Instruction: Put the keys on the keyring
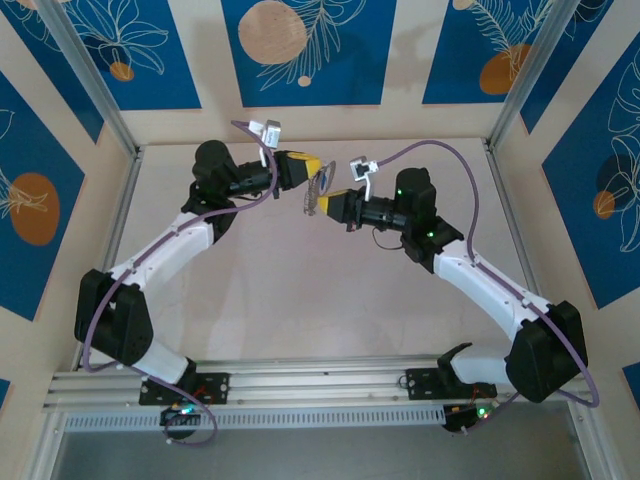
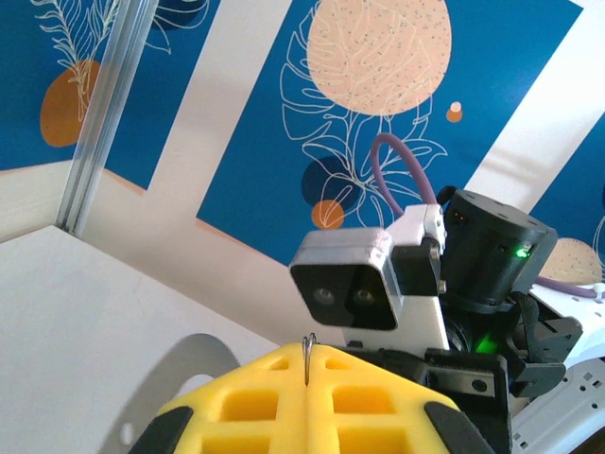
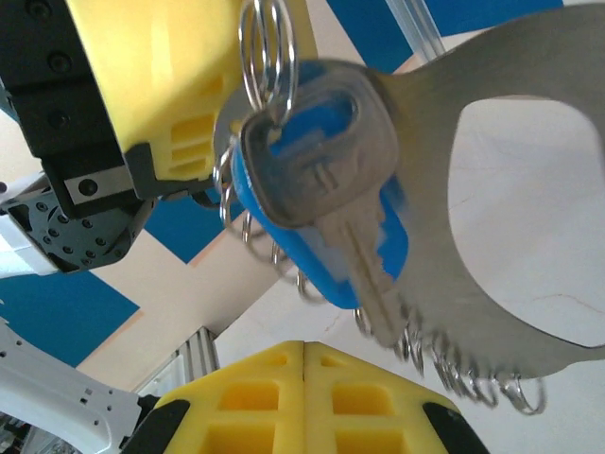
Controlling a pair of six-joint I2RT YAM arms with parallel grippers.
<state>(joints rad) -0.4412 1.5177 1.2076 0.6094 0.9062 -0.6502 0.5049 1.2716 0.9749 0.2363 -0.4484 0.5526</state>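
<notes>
Both grippers meet above the far middle of the table. My left gripper (image 1: 314, 170) (image 2: 309, 352) is shut on a thin silvery ring (image 2: 308, 342) of the keyring (image 1: 318, 190). In the right wrist view the key (image 3: 321, 180), with its grey head and pale blade, hangs from that ring (image 3: 267, 47) below the left gripper's yellow fingers (image 3: 170, 85). Behind the key hangs the grey oval tag (image 3: 425, 218), with a coiled metal chain (image 3: 454, 374) along its lower edge. My right gripper (image 1: 327, 205) (image 3: 304, 348) is shut just below the key's blade with nothing between its fingers.
The right arm's wrist camera (image 2: 354, 284) and dark wrist body (image 2: 492, 255) face the left gripper closely. The pale table (image 1: 300, 290) lies below, with blue patterned walls around it, metal posts (image 1: 85, 70) at the corners and a rail (image 1: 320, 385) at the near edge.
</notes>
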